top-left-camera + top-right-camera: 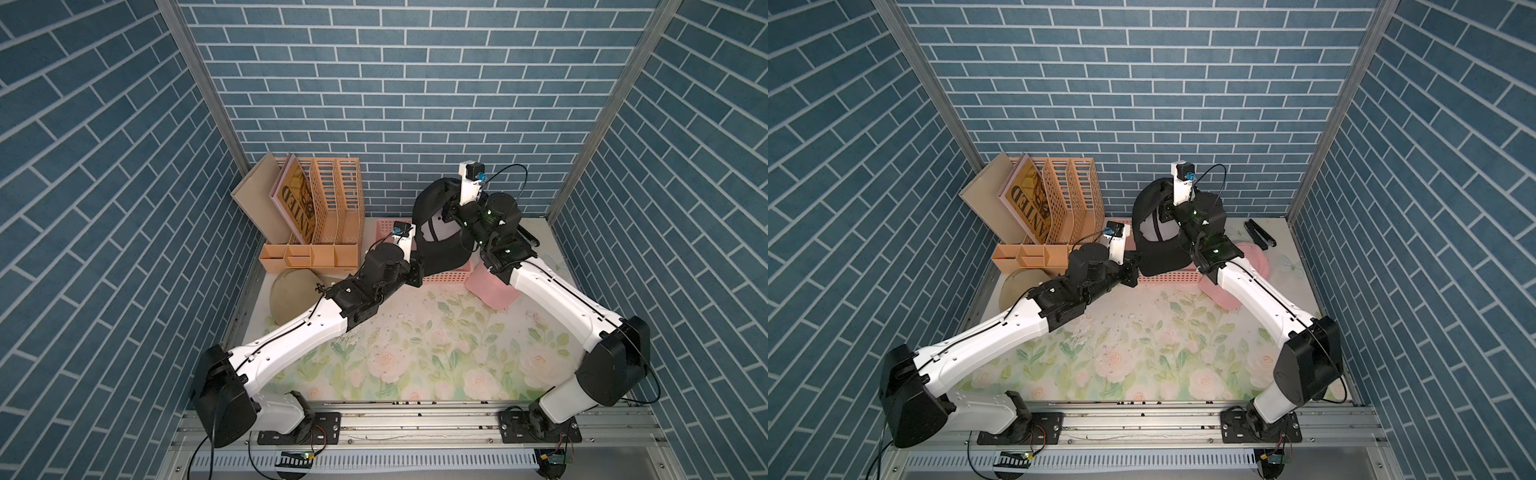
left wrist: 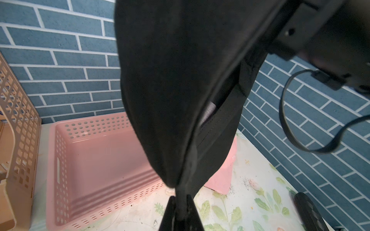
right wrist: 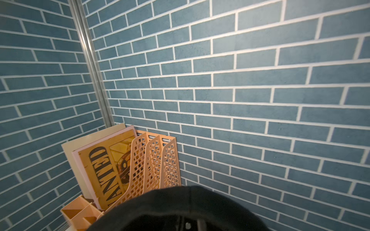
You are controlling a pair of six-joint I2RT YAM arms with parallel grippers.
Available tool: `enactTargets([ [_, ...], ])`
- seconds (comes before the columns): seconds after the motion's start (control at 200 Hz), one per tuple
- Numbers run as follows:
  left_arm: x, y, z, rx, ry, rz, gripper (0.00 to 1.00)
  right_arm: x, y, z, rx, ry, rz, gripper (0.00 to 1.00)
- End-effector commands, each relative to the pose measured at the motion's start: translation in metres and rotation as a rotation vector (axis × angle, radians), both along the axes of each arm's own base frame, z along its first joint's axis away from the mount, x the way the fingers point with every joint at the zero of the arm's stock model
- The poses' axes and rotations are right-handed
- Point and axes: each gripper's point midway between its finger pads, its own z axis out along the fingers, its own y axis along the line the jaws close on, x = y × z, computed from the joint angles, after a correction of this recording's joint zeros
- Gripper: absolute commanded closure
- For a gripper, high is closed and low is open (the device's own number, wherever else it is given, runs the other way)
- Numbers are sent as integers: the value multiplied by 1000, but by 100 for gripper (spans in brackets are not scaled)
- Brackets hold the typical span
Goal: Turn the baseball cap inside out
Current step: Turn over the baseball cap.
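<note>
The black cap is held up in the air above the pink basket, between the two claws. Its lower edge is pinched by the left claw, whose two fingers are pressed together on the cloth. From there the cap rises toward the right claw, which is tucked into the open side of the cap. That claw's fingers are hidden by the cloth, so it cannot be told whether they are spread or pressed together. From left to right these things can be counted: one flat tan board, one magazine with big letters, one orange rack, and one small orange tray split into little boxes. Next come one round tan thing partly hidden under the left arm, the one basket, and the one cap. Last are one soft pink thing under the right arm and one long black thing at the far right. The rack is made of stiff plastic with a net of holes cut in its walls. The basket is smooth plastic, with rows of round holes and slits in its sides. The cap is soft, dull cloth, and a grey mesh lining is seen inside it. The table is covered with pale roses and green leaves.
</note>
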Motion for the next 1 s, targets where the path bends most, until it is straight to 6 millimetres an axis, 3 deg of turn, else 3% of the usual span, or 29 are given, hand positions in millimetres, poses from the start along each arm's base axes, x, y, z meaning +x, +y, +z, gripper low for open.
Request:
enactTargets([
  [0.0,5,8,17,-60,-22,8,100,-16,30,-23,-78,29,100,81],
  [0.09,8,11,24,-64,-34,9,100,-27,48,-47,-96,73,165,79],
  [0.19,9,9,24,-58,-32,3,100,-33,61,-57,-100,87,204,78],
  [0.39,10,8,14,-52,-16,3,100,-44,81,-42,-36,99,303,74],
  [0.525,9,4,10,-52,-4,-16,100,-42,81,-27,22,92,306,68],
  [0.63,8,6,9,-64,-2,-8,100,-33,69,-13,38,90,245,61],
  [0.745,11,16,18,-66,-18,18,100,-23,51,-21,-8,153,178,56],
  [0.86,14,21,24,-32,-42,27,100,-13,12,-34,-26,172,56,56],
  [0.995,13,14,14,0,-26,-11,100,-18,-31,-12,64,75,-7,55],
])
